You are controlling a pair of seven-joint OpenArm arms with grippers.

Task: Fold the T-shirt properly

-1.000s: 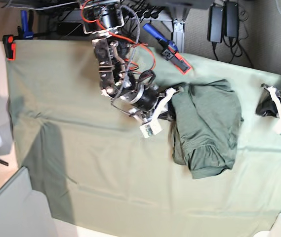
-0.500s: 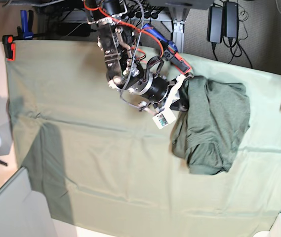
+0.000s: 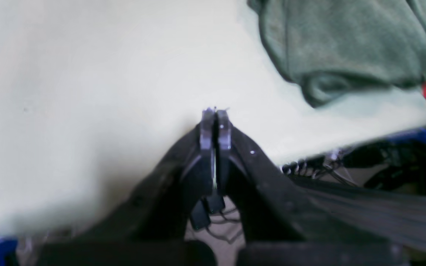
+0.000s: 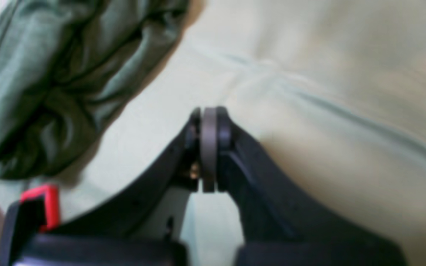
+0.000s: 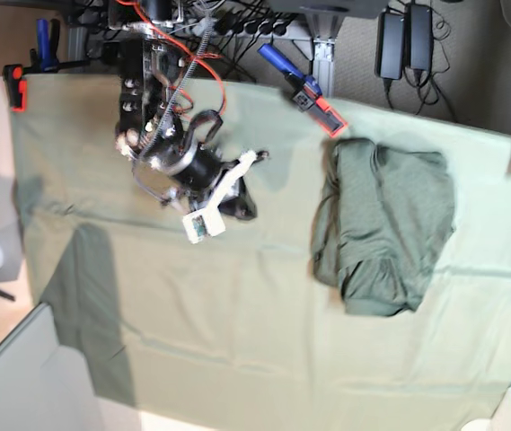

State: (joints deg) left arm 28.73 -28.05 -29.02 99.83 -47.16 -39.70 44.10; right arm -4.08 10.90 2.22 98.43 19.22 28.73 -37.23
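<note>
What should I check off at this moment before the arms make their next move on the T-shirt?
1. T-shirt lies as a folded bundle on the table cloth: ok.
2. Fold is neat: not ok; the edges bunch and overlap unevenly on the side toward the right arm.
3. Right tool is shut, holding nothing, and apart from the shirt: ok.
4. Left tool is shut and empty, with the shirt's edge off to one side of it: ok.
5. Left arm is clear of the shirt: ok; the base view shows only a bit of it at the frame edge.
6. Clamp touches the shirt: cannot tell.
</note>
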